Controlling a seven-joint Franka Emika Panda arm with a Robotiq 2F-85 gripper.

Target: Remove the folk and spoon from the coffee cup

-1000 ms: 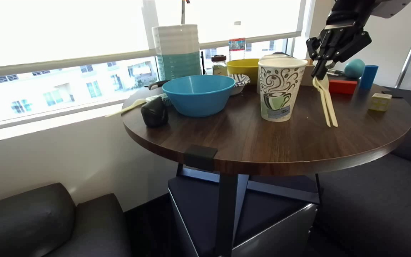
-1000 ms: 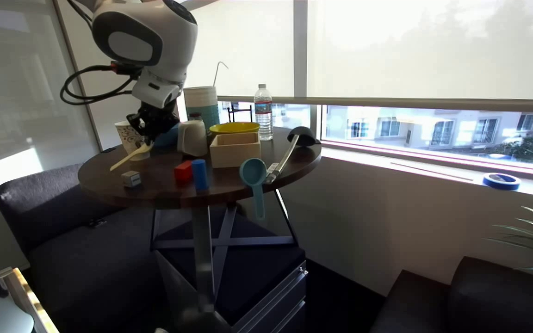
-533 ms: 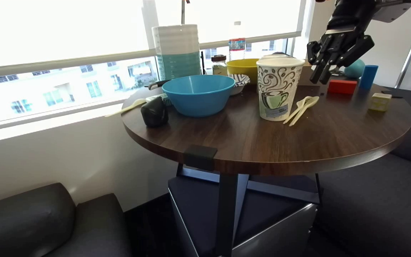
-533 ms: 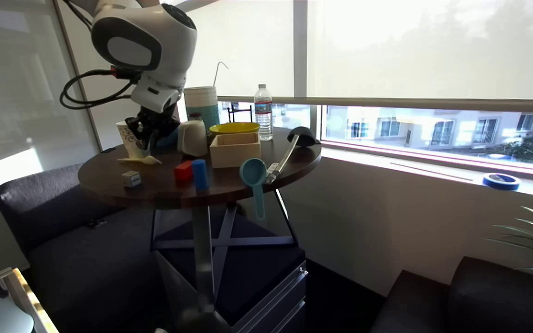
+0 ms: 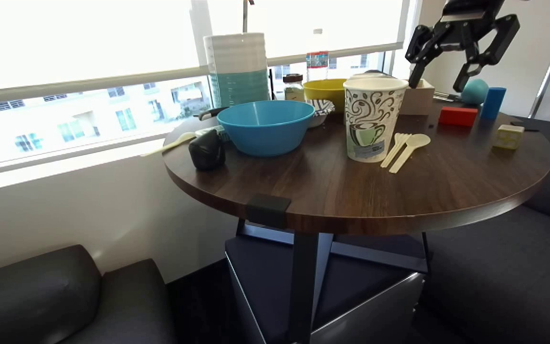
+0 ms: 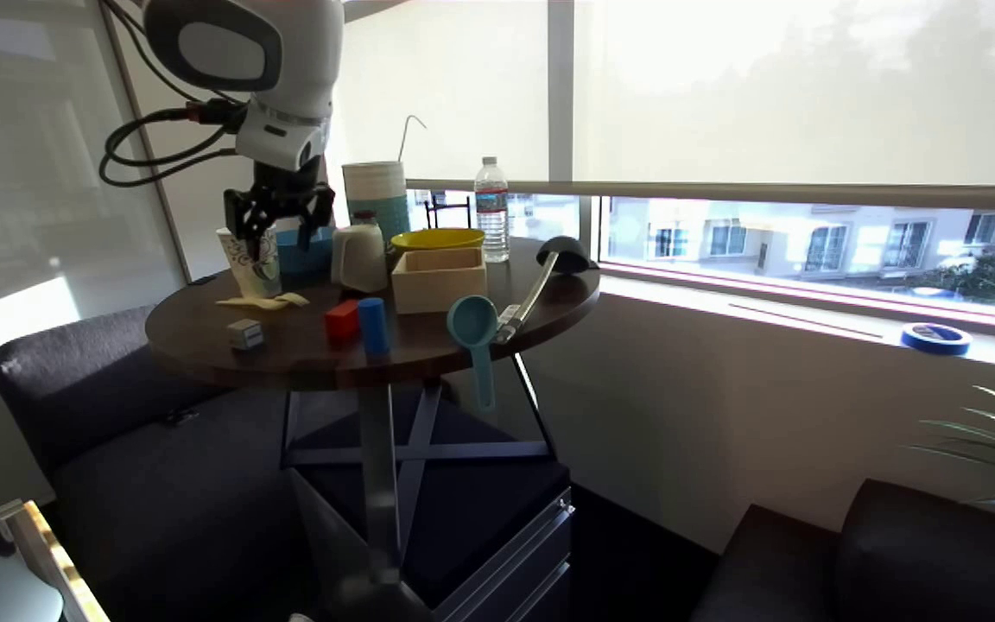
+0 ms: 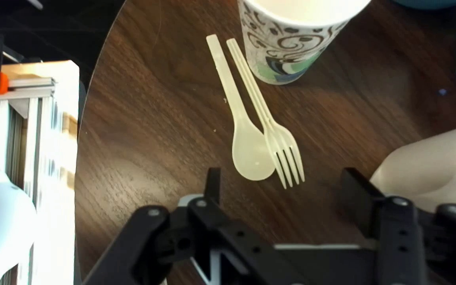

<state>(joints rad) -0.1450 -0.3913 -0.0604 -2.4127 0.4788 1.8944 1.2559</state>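
Hanging in an exterior view above the table [image 5: 332,191], the tool [image 5: 438,84] has 2 fingers apart, spoon [image 5: 413,144] and fork [image 5: 395,148] lying beside the coffee cup [image 5: 370,122]. In an exterior view with a blue tape roll [image 6: 936,339], the tool partly hides the cup; spoon and fork blur together. The wrist view shows fork overlapping spoon, the cup's top cut off.

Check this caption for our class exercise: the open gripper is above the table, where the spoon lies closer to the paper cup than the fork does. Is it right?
Not quite: the wrist view shows the fork lying closer to the paper cup than the spoon does. The open gripper is indeed above the table.
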